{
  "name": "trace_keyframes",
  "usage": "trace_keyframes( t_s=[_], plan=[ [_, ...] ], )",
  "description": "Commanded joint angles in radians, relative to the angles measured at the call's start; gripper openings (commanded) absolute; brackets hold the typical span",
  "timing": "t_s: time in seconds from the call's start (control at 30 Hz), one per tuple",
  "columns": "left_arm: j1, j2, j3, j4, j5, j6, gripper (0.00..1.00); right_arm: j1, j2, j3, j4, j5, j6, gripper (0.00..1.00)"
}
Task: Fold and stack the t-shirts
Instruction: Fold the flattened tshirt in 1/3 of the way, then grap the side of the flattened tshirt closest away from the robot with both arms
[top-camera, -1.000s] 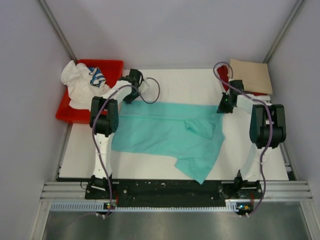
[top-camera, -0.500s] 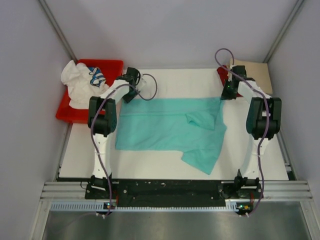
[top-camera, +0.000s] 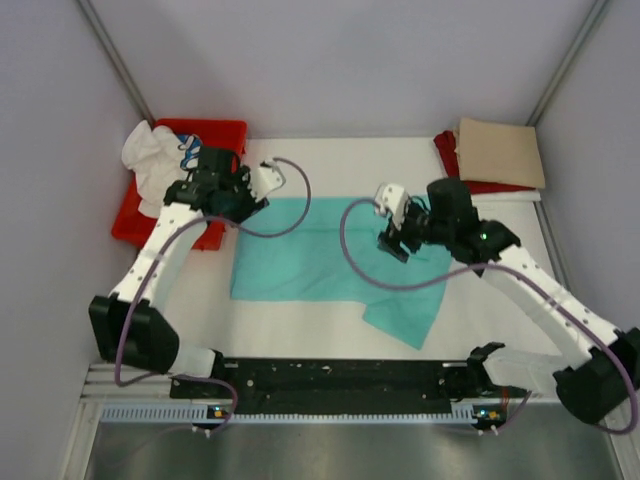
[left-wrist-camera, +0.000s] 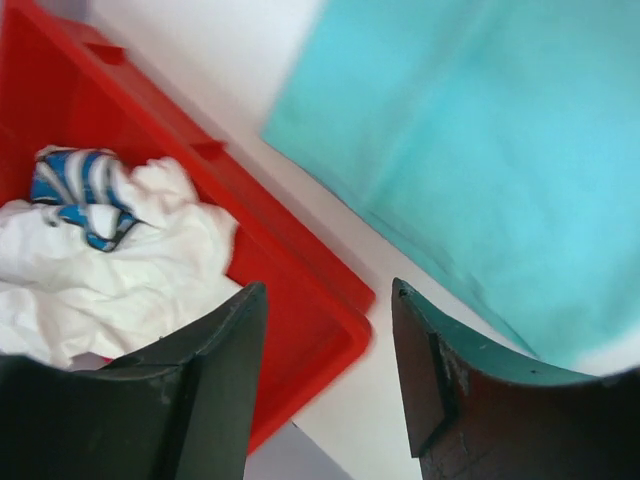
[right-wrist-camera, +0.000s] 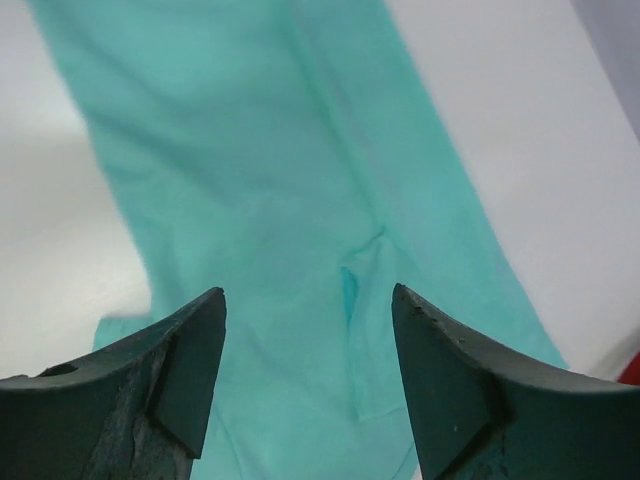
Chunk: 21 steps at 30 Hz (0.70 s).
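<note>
The teal t-shirt (top-camera: 320, 255) lies spread on the white table, one sleeve folded over its right part and a flap trailing toward the near edge. My left gripper (top-camera: 243, 205) hovers open over the shirt's far left corner and holds nothing; in the left wrist view its fingers (left-wrist-camera: 215, 380) frame the tray's corner, with the teal cloth (left-wrist-camera: 480, 150) to the right. My right gripper (top-camera: 393, 243) hangs open above the shirt's right half, and the teal cloth (right-wrist-camera: 280, 200) shows between its empty fingers (right-wrist-camera: 440, 370). The white t-shirt (top-camera: 150, 165) and the striped one (top-camera: 193, 152) sit crumpled in the tray.
The red plastic tray (top-camera: 222, 130) stands at the far left corner, partly off the table's edge. A folded tan shirt (top-camera: 502, 152) lies on a dark red one (top-camera: 446, 150) at the far right corner. Grey walls close in both sides.
Both grippers let go of the teal shirt's far edge and opened. The left swung toward the tray corner, the right moved inward over the shirt. The shirt now lies flat.
</note>
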Motion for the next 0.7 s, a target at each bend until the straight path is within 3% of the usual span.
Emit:
trace_keyframes(
  t_s=[0.0, 0.13, 0.17, 0.3, 0.43, 0.67],
  plan=[
    [0.0, -0.156, -0.268, -0.198, 0.156, 0.25, 0.58, 0.091, -0.204, -0.263, -0.1, -0.157, -0.363, 0.67],
    [-0.001, -0.194, -0.429, -0.273, 0.182, 0.301, 0.59, 0.166, -0.259, -0.372, -0.269, -0.131, -0.434, 0.68],
    [-0.001, -0.208, -0.467, -0.267, 0.193, 0.324, 0.64, 0.19, -0.256, -0.394, -0.318, -0.108, -0.454, 0.68],
    [-0.001, -0.254, -0.615, -0.143, 0.167, 0.375, 0.65, 0.307, -0.216, -0.471, -0.439, -0.005, -0.509, 0.7],
    [-0.001, -0.248, -0.718, 0.049, 0.071, 0.379, 0.63, 0.381, -0.221, -0.53, -0.43, 0.03, -0.503, 0.7],
    [-0.001, -0.219, -0.776, 0.069, 0.054, 0.389, 0.55, 0.447, -0.115, -0.616, -0.298, 0.058, -0.47, 0.65]
  ],
)
